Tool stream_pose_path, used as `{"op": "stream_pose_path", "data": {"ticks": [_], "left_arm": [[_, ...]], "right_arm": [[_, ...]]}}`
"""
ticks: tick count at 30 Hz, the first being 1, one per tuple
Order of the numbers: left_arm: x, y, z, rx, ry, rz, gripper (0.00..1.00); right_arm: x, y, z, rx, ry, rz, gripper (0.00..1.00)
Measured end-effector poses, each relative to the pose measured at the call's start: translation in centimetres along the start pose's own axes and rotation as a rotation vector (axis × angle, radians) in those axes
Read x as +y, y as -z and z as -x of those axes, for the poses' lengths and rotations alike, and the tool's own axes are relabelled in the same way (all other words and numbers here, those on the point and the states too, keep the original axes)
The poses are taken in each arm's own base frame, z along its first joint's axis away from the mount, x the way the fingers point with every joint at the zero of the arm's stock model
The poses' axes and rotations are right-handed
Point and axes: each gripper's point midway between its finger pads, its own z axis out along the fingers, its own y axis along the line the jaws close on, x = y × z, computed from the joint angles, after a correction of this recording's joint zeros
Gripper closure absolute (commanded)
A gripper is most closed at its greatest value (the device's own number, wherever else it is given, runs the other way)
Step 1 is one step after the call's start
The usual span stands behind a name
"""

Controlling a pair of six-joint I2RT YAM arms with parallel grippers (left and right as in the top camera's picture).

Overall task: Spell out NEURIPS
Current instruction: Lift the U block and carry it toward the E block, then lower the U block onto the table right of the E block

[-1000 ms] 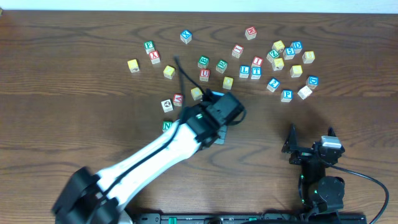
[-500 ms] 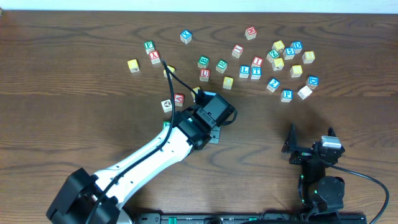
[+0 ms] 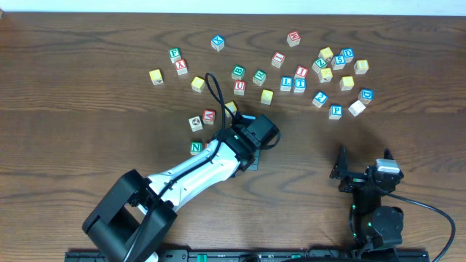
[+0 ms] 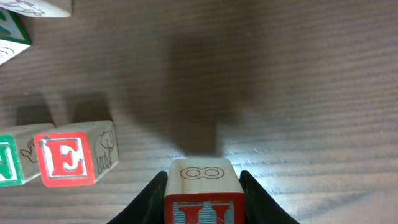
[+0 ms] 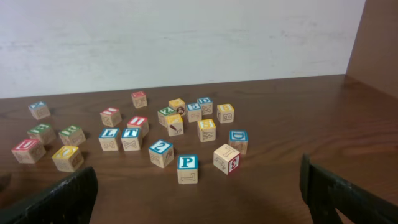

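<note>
Left gripper (image 4: 204,199) is clamped on the held cube (image 4: 199,177), black fingers (image 4: 147,200) pressed to its L and R sides. The cube is pale wood. Its top face has a thin outline fig. like an 8 lying on its side. Front face is red-framed w/ a red letter, cut off by the frame edge, so can't tell which letter. It sits low over the table (image 3: 87,102), shadow on the wood just ahead. Can't tell if it touches the surface. Overhead, the wrist (image 3: 251,135) hides both gripper & cube, approx. table ctr, a bit L.

Just L of it in the wrist view is the E cube (image 4: 64,159): red E in a red frame, elephant outline on its side face, slightly skewed. It touches the N cube (image 4: 9,163), green letter, half out of frame.

Farther out, in the loose scatter twd the far side:
- U cube (image 3: 239,86), red letter.
- I cube (image 3: 301,72), red letter.
- P cube (image 5: 186,169), blue P in a blue frame, at the near edge of the R cluster.

Right gripper (image 3: 364,164) has its fingers wide apart w/ nothing btw. them. It sits near the table's near R edge, well apart from the cubes.
</note>
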Motion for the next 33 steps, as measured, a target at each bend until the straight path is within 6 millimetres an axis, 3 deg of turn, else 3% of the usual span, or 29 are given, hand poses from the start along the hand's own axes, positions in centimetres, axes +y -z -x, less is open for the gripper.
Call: {"op": "stream_pose_path", "data": {"ticks": [12,33], "left_arm": [[4.0,-1.0,2.1,0.015,0.145,0.005,0.84],[4.1,-2.1,0.1,0.064,0.117,-0.016,0.83]], "right_arm": [[0.0,0.0,0.0,0.000,0.000,0.000,0.01],[0.0,0.0,0.0,0.000,0.000,0.000,0.01]]}}
